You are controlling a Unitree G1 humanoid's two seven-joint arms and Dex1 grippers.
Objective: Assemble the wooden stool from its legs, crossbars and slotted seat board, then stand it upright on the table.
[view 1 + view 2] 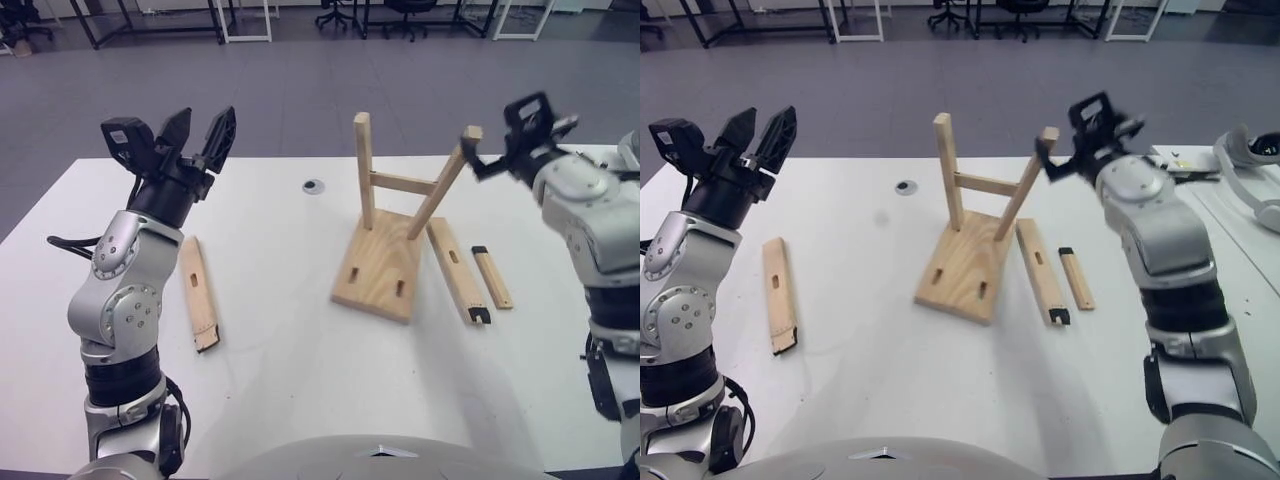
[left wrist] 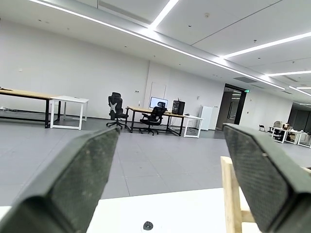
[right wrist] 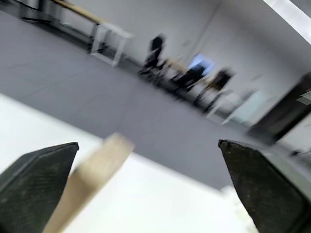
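Stool [image 1: 385, 250] is half built, sitting upside down mid-tabletop [image 1: 280, 380]. Seat board [image 1: 370, 285] lies flat, with two legs standing up from its far side, joined by one crossbar [image 1: 403, 183]. We see the left leg [image 1: 364, 170] upright and the right leg [image 1: 440, 195] tilted out to the right. Right jaws are open, spread wide around the top end of the tilted leg, not clamped on it. Left jaws are open too and empty, held up over the left side of the tabletop, well apart from the stool. Two near slots in the board show open. Loose parts: one spare leg [image 1: 200, 292] flat near the left arm, a slotted leg [image 1: 457, 270] just right of the board, and a short bar [image 1: 492, 277] beside it. Small round disc [image 1: 314, 186] sits behind the stool.
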